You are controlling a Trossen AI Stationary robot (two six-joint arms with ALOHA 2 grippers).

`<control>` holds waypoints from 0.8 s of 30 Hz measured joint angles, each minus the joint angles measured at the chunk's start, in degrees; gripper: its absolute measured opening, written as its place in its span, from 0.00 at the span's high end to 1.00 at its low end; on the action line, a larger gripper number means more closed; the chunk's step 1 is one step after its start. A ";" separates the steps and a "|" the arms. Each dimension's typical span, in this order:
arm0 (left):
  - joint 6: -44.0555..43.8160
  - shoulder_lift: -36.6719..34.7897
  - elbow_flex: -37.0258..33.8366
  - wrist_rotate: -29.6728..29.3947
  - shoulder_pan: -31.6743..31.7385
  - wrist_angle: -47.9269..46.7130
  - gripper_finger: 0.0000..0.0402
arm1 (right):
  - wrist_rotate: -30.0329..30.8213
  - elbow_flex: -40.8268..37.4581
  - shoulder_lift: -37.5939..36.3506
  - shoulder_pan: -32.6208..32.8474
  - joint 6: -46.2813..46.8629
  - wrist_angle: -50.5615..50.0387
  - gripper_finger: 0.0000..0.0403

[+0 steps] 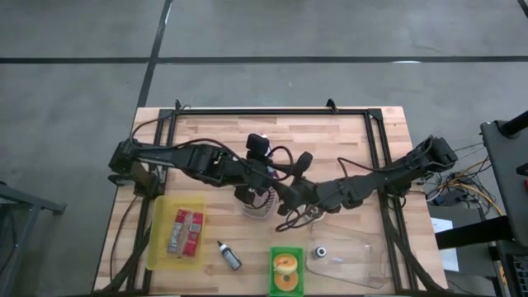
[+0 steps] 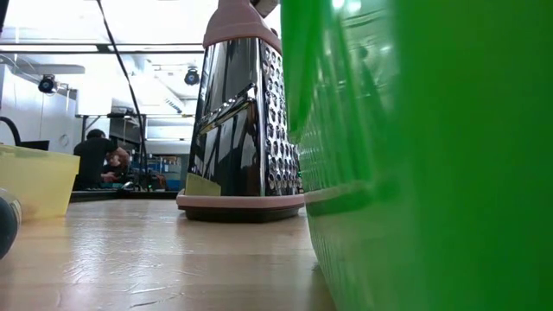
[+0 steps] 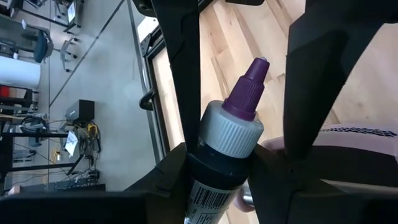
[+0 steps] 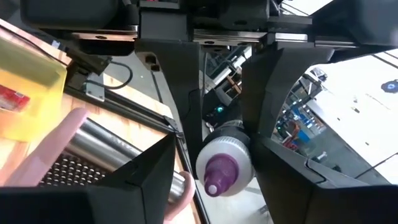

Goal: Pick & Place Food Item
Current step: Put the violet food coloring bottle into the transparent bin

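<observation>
A small dark bottle (image 3: 214, 180) with a grey ribbed cap (image 3: 233, 127) and a purple nozzle (image 4: 219, 174) is held above the table's middle, over a pink box grater (image 1: 256, 202). My left gripper (image 3: 221, 177) is shut on it and comes from the table's left. My right gripper (image 4: 217, 149) comes from the table's right and faces the nozzle. It is open, its fingers (image 3: 180, 74) standing on either side of the cap without touching. In the high view both grippers (image 1: 280, 188) meet and hide the bottle. My left gripper pinches the bottle's dark body just below the cap (image 3: 208, 171) between its two fingers. The fingers lie along the bottle and slant downward from the table's left. The bottle is lifted clear, with its nozzle pointing out past the fingertips toward my right gripper.
A yellow tray (image 1: 161, 247) with red packets sits near left. A second small bottle (image 1: 228, 255) lies beside it. A green tray (image 1: 274, 285) with a ring-shaped pastry and a clear tray (image 1: 363, 264) sit at the near edge. The grater (image 2: 242, 121) stands upright.
</observation>
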 joint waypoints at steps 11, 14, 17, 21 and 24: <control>0.04 0.11 -0.07 0.61 0.03 -0.37 0.69 | 1.73 0.00 -0.11 0.50 0.38 -1.97 0.70; 0.01 0.11 -0.07 0.42 0.03 -0.36 0.69 | 1.97 0.27 -0.11 0.48 0.16 -2.14 0.74; 0.01 0.11 -0.07 0.37 0.03 -0.33 0.69 | 2.07 0.53 -0.11 0.48 -0.28 -2.27 0.74; -0.03 0.11 -0.07 0.37 0.03 -0.25 0.69 | 2.19 0.66 -0.11 0.48 -0.35 -2.30 0.74; -0.01 0.11 -0.07 0.37 0.03 -0.23 0.69 | 2.48 0.66 -0.11 0.64 -0.92 -2.26 0.74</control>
